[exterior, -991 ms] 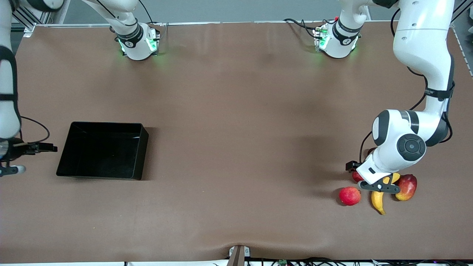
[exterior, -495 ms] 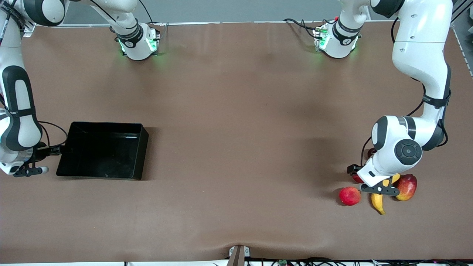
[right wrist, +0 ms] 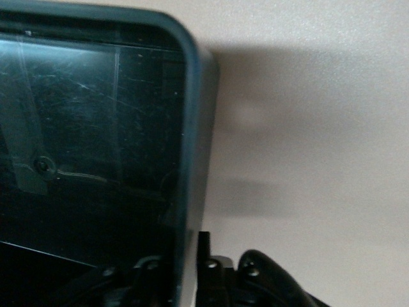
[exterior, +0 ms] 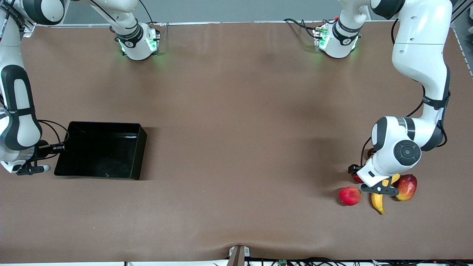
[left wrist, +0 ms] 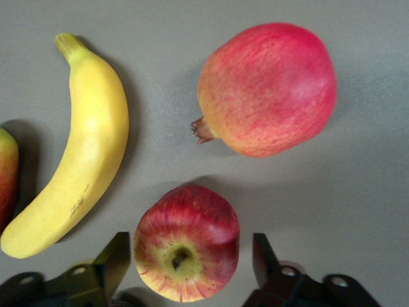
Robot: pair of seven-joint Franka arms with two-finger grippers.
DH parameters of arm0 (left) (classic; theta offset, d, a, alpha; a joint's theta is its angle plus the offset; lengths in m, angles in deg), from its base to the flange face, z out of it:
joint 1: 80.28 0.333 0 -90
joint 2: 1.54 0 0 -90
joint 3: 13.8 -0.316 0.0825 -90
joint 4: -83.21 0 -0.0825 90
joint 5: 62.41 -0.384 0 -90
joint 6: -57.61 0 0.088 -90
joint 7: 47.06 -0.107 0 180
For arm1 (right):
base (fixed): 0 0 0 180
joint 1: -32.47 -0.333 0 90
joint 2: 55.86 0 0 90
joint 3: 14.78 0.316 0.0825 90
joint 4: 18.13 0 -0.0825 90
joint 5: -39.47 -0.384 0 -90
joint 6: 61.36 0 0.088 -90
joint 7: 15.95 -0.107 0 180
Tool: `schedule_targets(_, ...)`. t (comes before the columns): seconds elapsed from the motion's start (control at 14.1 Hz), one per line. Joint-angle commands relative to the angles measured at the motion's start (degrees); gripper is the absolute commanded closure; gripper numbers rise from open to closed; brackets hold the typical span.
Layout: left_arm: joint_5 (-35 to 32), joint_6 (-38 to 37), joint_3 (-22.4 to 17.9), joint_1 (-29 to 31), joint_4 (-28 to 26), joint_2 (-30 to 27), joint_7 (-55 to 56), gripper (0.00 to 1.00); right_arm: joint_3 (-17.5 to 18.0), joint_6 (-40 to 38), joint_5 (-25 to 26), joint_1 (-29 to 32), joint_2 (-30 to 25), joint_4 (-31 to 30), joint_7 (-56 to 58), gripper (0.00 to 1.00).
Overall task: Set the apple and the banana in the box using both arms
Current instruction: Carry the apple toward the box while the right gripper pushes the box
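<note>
Black plastic first: from the front view I see the box (exterior: 100,150) sitting at the right arm's end of the table, and the right gripper (exterior: 29,168) is down right beside the box's end wall. Half a second ago the box sat a touch more toward the left arm's end; it has shifted slightly and turned a little, while the right arm has moved down. From this view I cannot tell how that gripper's fingers stand.

At the other end of the table, the left gripper (exterior: 377,186) is low over the fruit cluster, the same place as half a second ago. The banana (exterior: 378,201) pokes out from under it toward the front camera, a pinkish-red round fruit (exterior: 349,195) lies just beside it, and a mango (exterior: 406,187) lies on the gripper's other flank. The apple is hidden under the wrist here.

In the left wrist view, the left gripper (left wrist: 192,268) has its fingers spread wide, one on each side of the apple (left wrist: 186,242), neither touching it. The banana (left wrist: 77,150) lies just beside one finger.

In the right wrist view, the box (right wrist: 192,153) wall runs straight toward the right gripper (right wrist: 185,275), which seems to straddle the rim, though I cannot tell if it grips.
</note>
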Motion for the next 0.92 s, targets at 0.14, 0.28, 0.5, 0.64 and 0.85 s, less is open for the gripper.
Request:
schedule_targets(0.14,-1.5,0.7,0.1,0.8,-0.5,0.4,-0.6,0.22,0.5,-1.5,-0.6,0.5,-1.5,-0.7,0.5,1.00)
schedule_targets(0.28,-1.5,0.7,0.1,0.9,-0.8,0.3,-0.6,0.38,0.6,-5.6,-1.5,-0.1,-2.2,0.9,-0.7,1.00)
schedule_targets(0.5,-1.5,0.5,0.1,0.8,-0.9,0.1,-0.6,0.73,0.7,-13.3,-2.1,-3.6,-4.8,3.2,-9.4,1.00)
schedule_targets(0.64,-1.5,-0.2,0.1,0.7,-1.0,-0.6,-0.8,0.96,0.7,-16.6,-2.1,-7.8,-7.4,3.2,-16.5,1.00)
schedule_targets(0.85,-1.5,-3.3,0.4,0.4,-1.2,-4.2,-0.8,1.00,0.8,-19.9,-3.3,-14.3,-9.1,3.2,-22.1,1.00)
